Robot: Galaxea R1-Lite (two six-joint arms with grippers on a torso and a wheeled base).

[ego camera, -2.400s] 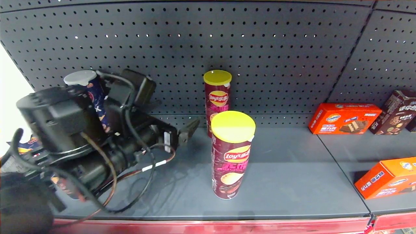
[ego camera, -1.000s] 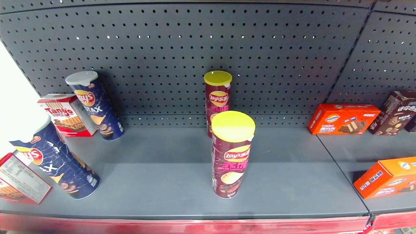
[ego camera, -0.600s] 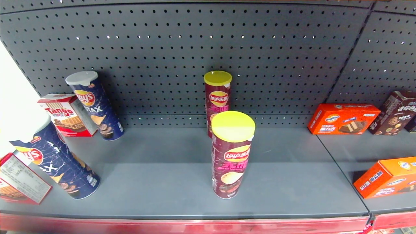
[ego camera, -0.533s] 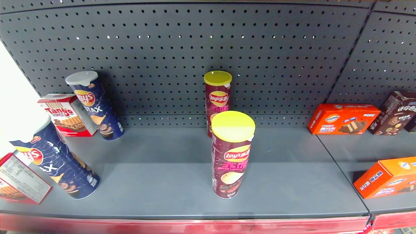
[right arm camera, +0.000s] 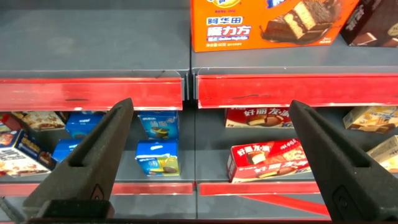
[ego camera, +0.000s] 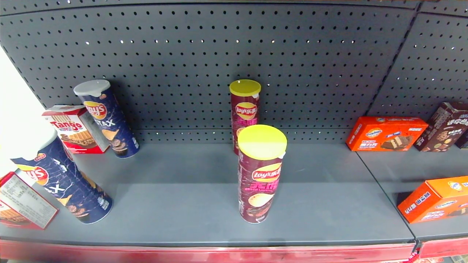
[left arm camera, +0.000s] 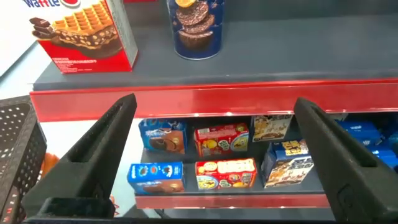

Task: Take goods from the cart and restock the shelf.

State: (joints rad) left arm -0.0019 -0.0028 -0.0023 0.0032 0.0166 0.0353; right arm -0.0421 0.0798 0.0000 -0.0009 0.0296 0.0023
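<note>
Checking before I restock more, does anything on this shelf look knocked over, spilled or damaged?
Nothing stands out: both maroon cans and both blue cans stand on their bases, and nothing has spilled.

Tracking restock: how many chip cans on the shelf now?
4. Maroon chip can centre back; second maroon can in front of it; navy chip can back left; second navy can front left. More may hide off-frame left.

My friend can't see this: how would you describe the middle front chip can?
Find the grey shelf backed by a perforated panel. Near its middle stand two upright maroon cans with yellow lids. It is the front maroon can, closer to the shelf's red edge than the rear maroon can.
</note>
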